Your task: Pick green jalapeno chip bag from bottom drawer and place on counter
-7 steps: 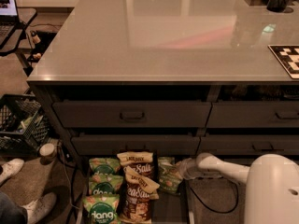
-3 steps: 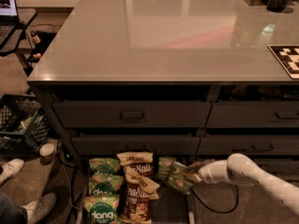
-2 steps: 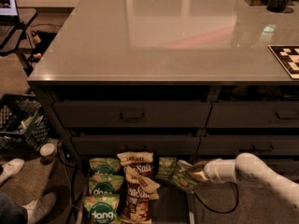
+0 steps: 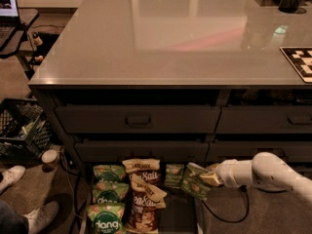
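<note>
The bottom drawer (image 4: 181, 217) is pulled open at the foot of the cabinet. It holds bright green "dang" bags (image 4: 106, 222), brown-and-cream Sea Salt bags (image 4: 144, 204) and a small dull-green bag (image 4: 173, 175) at its back right. My gripper (image 4: 210, 177), on a white arm coming in from the right, is shut on the green jalapeno chip bag (image 4: 196, 183). It holds the bag tilted over the drawer's right rail, just right of the other small green bag. The grey glossy counter (image 4: 170, 38) spreads above the cabinet.
Upper dark drawers (image 4: 139, 120) are closed. A black crate (image 4: 22, 130), a cup (image 4: 49, 157) and a person's white shoes (image 4: 41, 213) are on the floor at the left. A checkered board (image 4: 300, 62) lies at the counter's right edge. A cable (image 4: 229, 218) loops on the floor.
My gripper has closed on the small green bag and drawn it a little up and to the right, away from the other bags. The arm has stretched out higher at the right.
</note>
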### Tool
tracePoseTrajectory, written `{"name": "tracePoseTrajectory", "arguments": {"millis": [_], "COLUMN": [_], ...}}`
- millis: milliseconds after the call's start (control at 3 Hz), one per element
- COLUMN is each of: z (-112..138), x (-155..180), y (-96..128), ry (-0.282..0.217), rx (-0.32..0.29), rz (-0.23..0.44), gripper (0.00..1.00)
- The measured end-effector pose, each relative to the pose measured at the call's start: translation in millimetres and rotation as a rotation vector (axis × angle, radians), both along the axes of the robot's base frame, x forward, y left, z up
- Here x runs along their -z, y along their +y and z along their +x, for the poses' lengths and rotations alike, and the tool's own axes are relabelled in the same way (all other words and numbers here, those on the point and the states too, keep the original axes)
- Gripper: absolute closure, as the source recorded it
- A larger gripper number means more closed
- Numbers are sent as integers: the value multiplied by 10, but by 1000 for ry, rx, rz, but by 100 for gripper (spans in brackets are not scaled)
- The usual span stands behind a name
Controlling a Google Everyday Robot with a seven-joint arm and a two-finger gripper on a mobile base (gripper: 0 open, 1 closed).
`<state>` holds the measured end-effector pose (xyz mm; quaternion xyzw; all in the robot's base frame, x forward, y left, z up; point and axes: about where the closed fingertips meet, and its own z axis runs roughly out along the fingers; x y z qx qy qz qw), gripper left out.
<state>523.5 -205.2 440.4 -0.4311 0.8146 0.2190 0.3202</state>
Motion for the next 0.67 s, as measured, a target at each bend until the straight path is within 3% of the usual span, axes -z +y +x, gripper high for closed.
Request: {"name": "tracePoseTrajectory", "arguments": {"millis": [667], "z": [-132], "x": [-704], "y": [3], "ry": [-17], "rx": [-17], "rz": [-60], "gripper": [100]}}
